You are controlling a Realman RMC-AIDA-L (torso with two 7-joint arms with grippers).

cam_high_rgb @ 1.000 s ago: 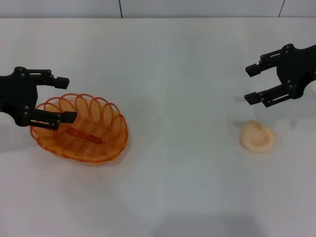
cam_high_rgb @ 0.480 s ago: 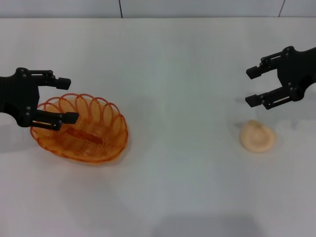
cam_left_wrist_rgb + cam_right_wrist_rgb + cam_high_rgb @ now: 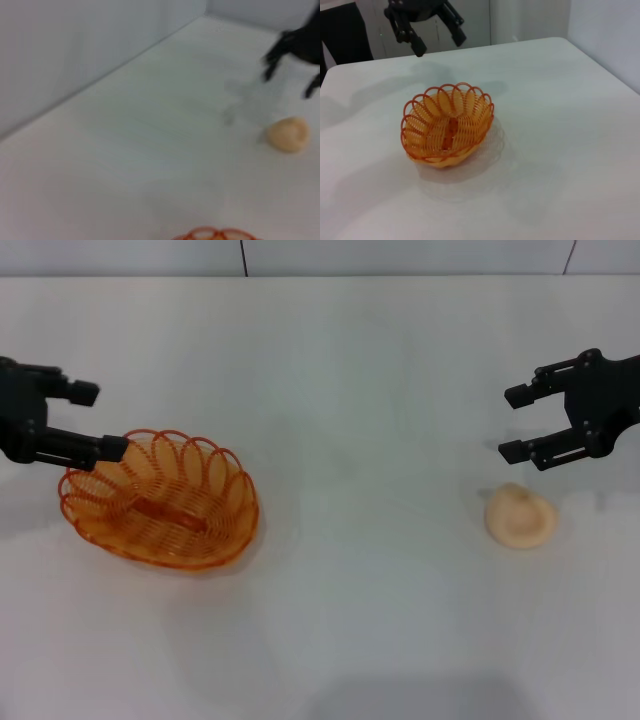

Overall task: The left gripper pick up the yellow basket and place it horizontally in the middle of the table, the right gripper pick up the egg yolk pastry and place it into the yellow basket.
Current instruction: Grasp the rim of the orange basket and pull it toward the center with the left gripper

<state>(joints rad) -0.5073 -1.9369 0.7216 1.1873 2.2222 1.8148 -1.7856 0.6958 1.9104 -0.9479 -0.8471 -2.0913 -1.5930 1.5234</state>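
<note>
Head view has the yellow basket point(image 3: 160, 499) sitting on the white table point(image 3: 350, 390) over on the robot's left side: an oval orange-yellow wire thing with a looped, scalloped rim and a woven wire base with a darker strip running along the middle. It's upright on its base and nothing is inside it. The left end effector point(image 3: 92, 420) is by the basket's far-left rim with its two black fingers spread apart and nothing between them; the lower finger point(image 3: 100, 448) overlaps the rim loops from this angle, but I honestly can't tell if it's touching the wire or just above it. The arm behind it is cut off by the frame edge. On the other side, the egg yolk pastry point(image 3: 520, 516) is a small smooth peach-cream dome lying on the table, well apart from the basket. The right end effector point(image 3: 518, 423) hangs just beyond it, fingers open and empty, not touching it. Right wrist view shows the basket point(image 3: 447, 125) whole, with the left end effector point(image 3: 436, 42) open behind it. Left wrist view is soft: only a sliver of basket rim point(image 3: 217, 234) peeks in, the pastry point(image 3: 287, 134) is a blurry blob, and the right end effector point(image 3: 290, 82) is a dark smear.
</note>
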